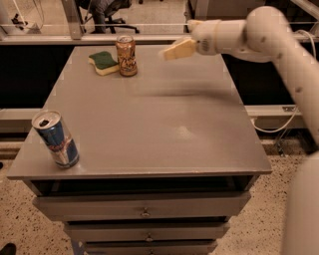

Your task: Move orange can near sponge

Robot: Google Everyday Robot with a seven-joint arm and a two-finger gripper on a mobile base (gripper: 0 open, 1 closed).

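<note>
The orange can (126, 55) stands upright near the back edge of the grey table top (149, 119), left of centre, right beside the sponge (103, 63), which lies just to its left with its green top up. The two look to be touching or nearly so. My gripper (172, 51) is in the air to the right of the can, well apart from it, and holds nothing. Its pale fingers (180, 48) point left toward the can.
A blue and silver can (56, 139) stands near the table's front left corner. My white arm (279, 45) reaches in from the right. Drawers (144, 205) sit below the table top. A rail and an office chair (107, 12) are behind the table.
</note>
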